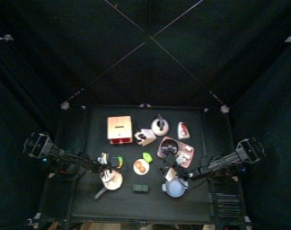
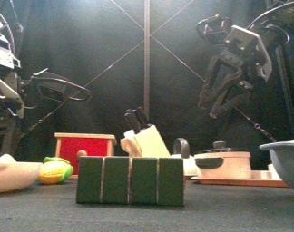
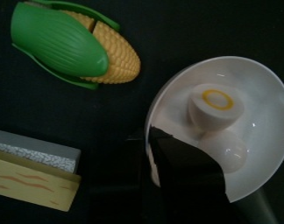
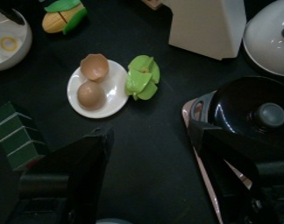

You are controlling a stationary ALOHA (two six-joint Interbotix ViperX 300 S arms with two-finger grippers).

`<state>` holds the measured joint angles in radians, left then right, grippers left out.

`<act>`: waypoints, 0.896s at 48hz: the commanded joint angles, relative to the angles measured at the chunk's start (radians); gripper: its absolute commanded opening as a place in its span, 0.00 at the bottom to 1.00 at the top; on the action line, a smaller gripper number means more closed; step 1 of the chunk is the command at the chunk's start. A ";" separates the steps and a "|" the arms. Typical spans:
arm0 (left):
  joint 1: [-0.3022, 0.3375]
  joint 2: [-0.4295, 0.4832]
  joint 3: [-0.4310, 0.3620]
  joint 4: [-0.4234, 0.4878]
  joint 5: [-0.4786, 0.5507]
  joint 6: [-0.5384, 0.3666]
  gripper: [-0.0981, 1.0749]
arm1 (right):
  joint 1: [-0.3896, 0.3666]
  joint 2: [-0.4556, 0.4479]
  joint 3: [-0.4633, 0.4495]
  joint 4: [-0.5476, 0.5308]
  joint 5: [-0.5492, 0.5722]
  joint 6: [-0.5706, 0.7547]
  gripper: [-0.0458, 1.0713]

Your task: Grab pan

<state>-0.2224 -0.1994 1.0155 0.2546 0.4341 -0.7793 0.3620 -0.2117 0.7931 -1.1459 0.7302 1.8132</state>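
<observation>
The pan (image 4: 257,112) is white, has a grey handle and no lid and sits on the dark table. It also shows in the front view (image 2: 222,162) and in the top view (image 1: 170,148), left of the table's middle. My right gripper (image 4: 156,133) is open and empty and hangs above the table; a lidded pot lies just past its one jaw. In the top view the right gripper (image 1: 191,171) is far to the right of the pan. My left gripper (image 3: 189,171) is closed on the rim of the white pan (image 3: 256,83) that holds a halved egg (image 3: 215,105).
A plate with two eggs (image 4: 92,87) and a green leaf (image 4: 141,76) lie right of the pan. A knife block (image 4: 205,26), a kettle (image 4: 273,35), a green sponge (image 2: 130,179), a corn cob (image 3: 80,48), a red box (image 2: 83,147) and a grey bowl (image 2: 287,161) crowd the table.
</observation>
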 commanded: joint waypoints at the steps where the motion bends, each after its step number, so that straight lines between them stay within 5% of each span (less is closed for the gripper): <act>1: 0.002 -0.005 -0.028 0.002 0.023 0.003 0.40 | 0.005 -0.028 -0.006 0.003 0.002 0.002 0.91; 43: 0.002 -0.117 -0.078 -0.037 0.044 0.003 0.35 | 0.009 -0.032 -0.005 0.028 -0.003 0.002 0.91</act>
<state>-0.2224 -0.3083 0.9710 0.2240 0.4924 -0.7747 0.3666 -0.2163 0.7961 -1.1290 0.7286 1.8132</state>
